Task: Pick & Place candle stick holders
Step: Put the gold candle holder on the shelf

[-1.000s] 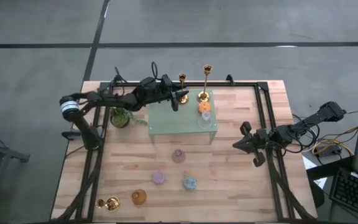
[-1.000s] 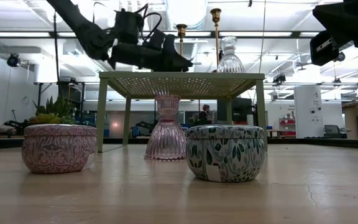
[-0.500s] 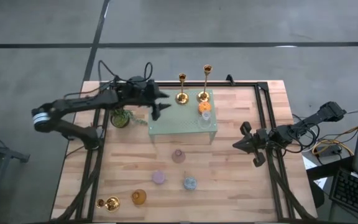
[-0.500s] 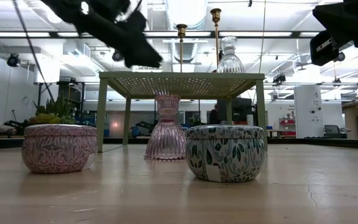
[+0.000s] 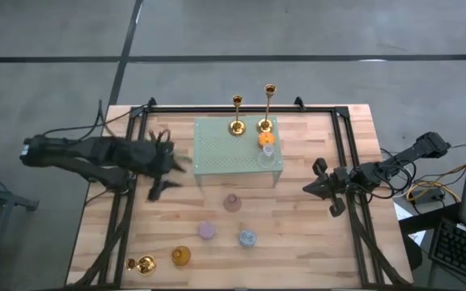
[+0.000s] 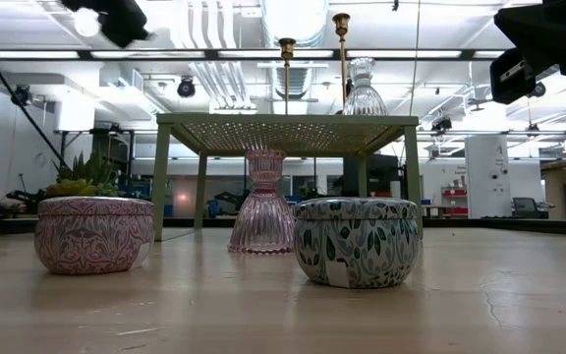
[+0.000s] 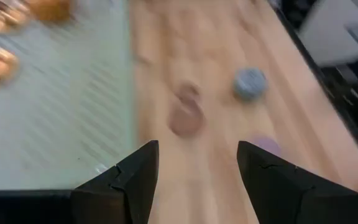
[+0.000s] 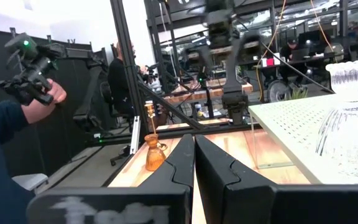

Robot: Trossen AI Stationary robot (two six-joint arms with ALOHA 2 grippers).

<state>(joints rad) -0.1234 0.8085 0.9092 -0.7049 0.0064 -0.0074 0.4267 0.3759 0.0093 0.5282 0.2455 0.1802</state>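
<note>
I am between picks: two gold candlesticks (image 5: 237, 115) already stand on the green stand (image 5: 225, 153), and a third gold candlestick (image 5: 142, 263) stands at the table's near left corner beside an amber holder (image 5: 181, 256). My left gripper (image 5: 162, 170) hangs empty, fingers spread wide, just left of the stand. Next I judge I must reach toward those near pieces. My right gripper (image 5: 324, 187) waits closed at the right edge.

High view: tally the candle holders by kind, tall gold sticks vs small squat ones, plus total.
Gold candlesticks: 3
Small squat holders: 6 (orange, clear, pink, purple, blue, amber)
Total: 9
</note>
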